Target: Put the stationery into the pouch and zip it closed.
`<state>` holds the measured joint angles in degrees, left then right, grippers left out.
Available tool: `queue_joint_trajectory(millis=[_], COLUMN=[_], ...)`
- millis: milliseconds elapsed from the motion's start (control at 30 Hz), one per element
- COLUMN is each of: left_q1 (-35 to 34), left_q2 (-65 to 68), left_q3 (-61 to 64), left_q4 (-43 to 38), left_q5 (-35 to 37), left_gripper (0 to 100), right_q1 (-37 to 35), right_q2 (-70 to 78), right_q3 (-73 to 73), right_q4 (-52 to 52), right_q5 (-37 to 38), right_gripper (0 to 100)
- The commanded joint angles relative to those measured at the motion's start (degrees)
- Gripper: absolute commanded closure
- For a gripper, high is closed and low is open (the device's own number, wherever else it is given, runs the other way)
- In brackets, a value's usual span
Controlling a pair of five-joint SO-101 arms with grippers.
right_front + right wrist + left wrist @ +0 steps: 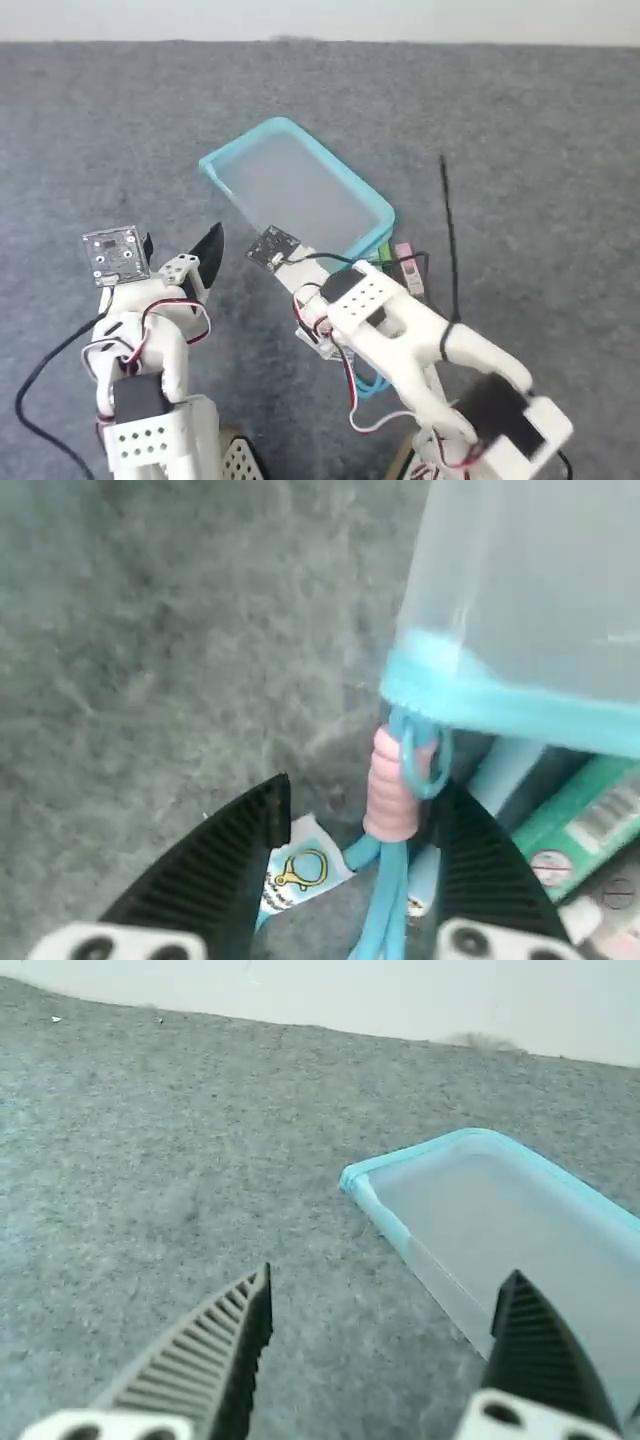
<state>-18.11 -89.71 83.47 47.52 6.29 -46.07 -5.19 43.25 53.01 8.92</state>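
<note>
Item 1: translucent flat pouch with turquoise trim (pixel 300 190), lying on the grey felt table surface (pixel 520 120), long axis running 11 to 5 o'clock.

Item 2: right gripper (pixel 365 800) at the pouch's 5 o'clock end, fingers spread and unclenched. The pink ribbed zip pull (pixel 390 790) on its turquoise cord sits between them; contact cannot be told.

Item 3: green stationery piece (pixel 570 810), just beside the pouch's 4 o'clock edge.

Item 4: left gripper (pixel 390 1290) at the pouch's 8 o'clock, fingers parted, grasping nothing, apart from the pouch.

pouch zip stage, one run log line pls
left gripper open, over carpet beside pouch | right gripper open, jaws either side of pink zip pull | pull not yet gripped
</note>
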Motion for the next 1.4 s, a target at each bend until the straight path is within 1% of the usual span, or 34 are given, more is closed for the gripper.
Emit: queue_joint_trajectory(millis=[0, 100, 200, 267, 400, 467, 500, 633, 700, 767, 833, 933, 1000, 1133, 1267, 1367], left_q1=[0.0, -0.4, -0.4, -0.5, -0.5, -0.3, -0.2, -0.1, 0.1, 0.8, 3.3, 10.0, 14.1, 18.4, 23.1, 24.5], left_q2=[-1.1, -1.1, -1.1, -1.1, -1.1, -1.1, -1.1, -1.1, -1.1, -1.1, -1.1, -1.1, -1.1, -1.1, -1.1, -1.1], left_q3=[1.4, 3.0, 3.3, 3.4, 1.2, -0.4, -0.9, -1.6, -1.8, -3.0, -4.9, -8.4, -10.0, -10.3, -10.2, -10.2], left_q4=[-5.1, -7.8, -8.2, -8.0, -3.3, -1.0, -0.4, -0.9, -1.2, -0.4, 2.5, 9.0, 12.2, 14.0, 14.7, 14.4], left_q5=[0.9, 0.9, 0.5, 0.4, 0.4, 0.4, 0.4, 0.4, -1.4, -5.2, -7.1, -7.6, -8.2, -11.2, -11.4, -11.3], left_gripper=[67, 67, 67, 67, 68, 72, 75, 91, 95, 95, 91, 82, 77, 71, 68, 67], right_q1=[-0.1, -0.1, 0.0, 0.0, 2.2, 4.8, 6.1, 11.2, 12.4, 12.6, 12.1, 9.2, 7.3, 5.0, 2.5, 1.6], right_q2=[2.4, 4.3, 4.0, 3.6, 3.5, 3.4, 3.4, 1.5, -0.7, -3.4, -6.7, -11.7, -14.9, -23.0, -30.5, -33.8], right_q3=[-4.6, -5.5, -6.0, -6.0, -6.1, -7.2, -8.7, -20.3, -25.1, -28.0, -28.9, -28.7, -28.7, -27.3, -21.6, -20.4], right_q4=[-0.9, -0.9, -0.7, -0.7, -0.7, -0.2, 1.0, 14.1, 19.4, 22.0, 22.8, 23.8, 26.1, 28.7, 25.9, 26.1], right_q5=[-0.4, -0.4, -0.4, -0.4, -0.4, 0.1, 0.2, 6.0, 7.0, 7.3, 7.3, 7.3, 8.7, 12.7, 13.0, 13.0], right_gripper=[77.5, 77.5, 78.3, 82.0, 92.4, 98.4, 99.8, 99.1, 99.1, 99.1, 99.2, 99.2, 99.2, 99.2, 99.2, 99.2])
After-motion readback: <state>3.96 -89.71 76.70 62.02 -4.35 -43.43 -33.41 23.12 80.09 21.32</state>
